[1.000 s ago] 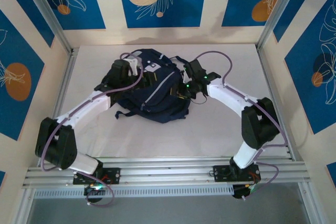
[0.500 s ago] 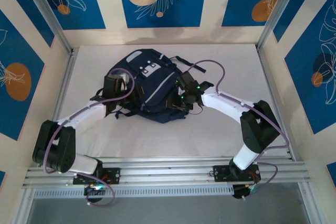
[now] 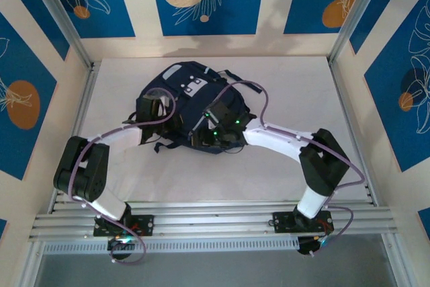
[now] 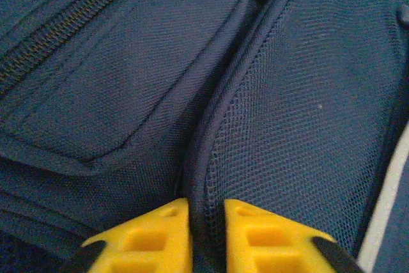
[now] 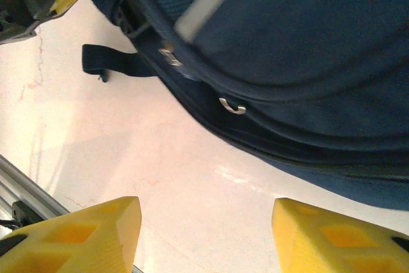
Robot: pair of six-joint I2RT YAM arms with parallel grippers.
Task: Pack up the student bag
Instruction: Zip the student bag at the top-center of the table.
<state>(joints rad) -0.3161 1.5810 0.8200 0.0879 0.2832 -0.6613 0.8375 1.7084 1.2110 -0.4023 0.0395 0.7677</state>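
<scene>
Bench (image 3: pixel 282 166): white, and it carries the student bag (image 3: pixel 191 109) at the middle, toward the back wall, front face up.
Student bag: dark navy, grey patch near its far end, a black strap (image 5: pixel 108 62) trailing onto the bench at the near edge; I see nothing loose to put inside.
Step in hand: I judge this as taking hold of the bag to open it, not yet loading.
My left end effector (image 4: pixel 206 238): closed, pinching a piped seam of the mesh side pocket (image 4: pixel 307 126) between its yellow fingers.
My right end effector (image 5: pixel 204 234): fingers spread, holding nothing, just off the bag's near edge above bare bench.
Next move: I should reach my right for the small metal zipper pull (image 5: pixel 231 105) while my left holds the fabric taut.
</scene>
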